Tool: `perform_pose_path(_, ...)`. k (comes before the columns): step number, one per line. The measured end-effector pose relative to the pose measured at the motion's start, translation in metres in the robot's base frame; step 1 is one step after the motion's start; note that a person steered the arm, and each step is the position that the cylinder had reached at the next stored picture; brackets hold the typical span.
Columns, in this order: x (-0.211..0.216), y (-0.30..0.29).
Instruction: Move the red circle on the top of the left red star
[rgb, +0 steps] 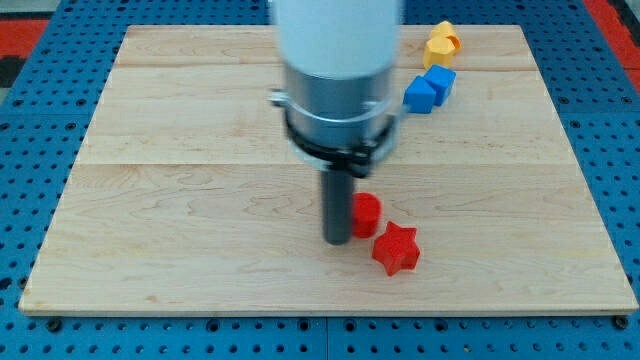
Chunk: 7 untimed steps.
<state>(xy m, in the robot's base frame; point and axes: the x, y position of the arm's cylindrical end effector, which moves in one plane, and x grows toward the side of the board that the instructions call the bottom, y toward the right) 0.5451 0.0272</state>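
The red circle (367, 213) lies on the wooden board (180, 200), below the middle. A red star (396, 248) lies just to its lower right, almost touching it. My tip (337, 240) rests on the board right against the circle's left side; the rod hides part of the circle. The arm's wide white and grey body hangs over the board's top middle.
Two blue blocks (429, 89), a triangular one and a cube, lie at the board's top right. A yellow block (441, 45) lies just above them near the top edge. The board sits on a blue pegged surface.
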Motion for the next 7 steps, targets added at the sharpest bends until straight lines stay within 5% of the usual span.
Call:
perform_pose_path(3,0.007,0.097)
perform_pose_path(5,0.018,-0.036)
perform_pose_path(6,-0.039,-0.046)
perform_pose_path(7,-0.046,-0.03)
